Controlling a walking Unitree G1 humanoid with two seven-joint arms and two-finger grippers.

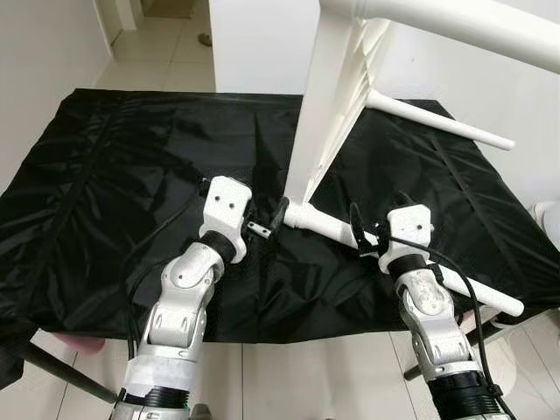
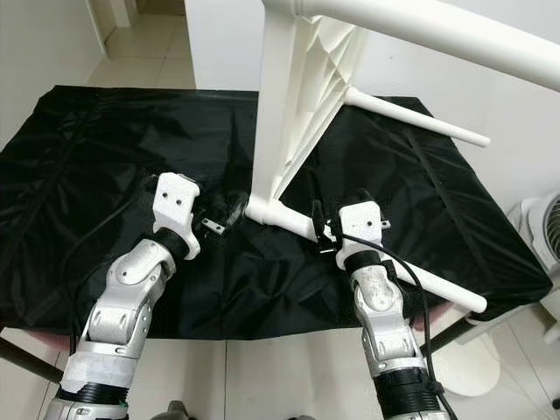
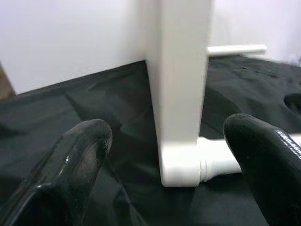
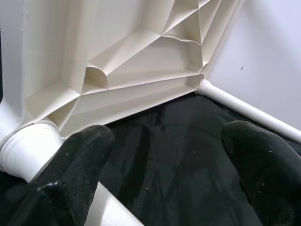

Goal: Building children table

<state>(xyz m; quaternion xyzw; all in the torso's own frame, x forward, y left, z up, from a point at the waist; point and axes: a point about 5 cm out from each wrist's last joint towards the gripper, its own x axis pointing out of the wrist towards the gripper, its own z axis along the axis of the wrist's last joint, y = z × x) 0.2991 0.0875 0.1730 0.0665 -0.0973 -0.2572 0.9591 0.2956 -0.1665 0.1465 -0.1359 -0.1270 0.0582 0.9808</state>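
A white plastic children's table (image 1: 328, 96) stands on its edge on the black cloth (image 1: 131, 175), ribbed underside facing right. One white leg (image 1: 455, 276) lies low along the cloth from the near corner, a second leg (image 1: 437, 121) juts out farther back, and a third leg (image 1: 472, 22) sticks out up high. My left gripper (image 1: 267, 223) is open just left of the near corner (image 3: 181, 165), not touching it. My right gripper (image 1: 360, 229) is open at the near leg (image 4: 28, 146), with that leg beside one finger (image 4: 82, 160).
The black cloth covers a work table whose front edge (image 1: 289, 337) is close to me. A white wall (image 1: 525, 114) rises on the right. A white fan (image 2: 544, 229) stands on the floor at the right. Tiled floor (image 1: 166, 52) lies beyond the far edge.
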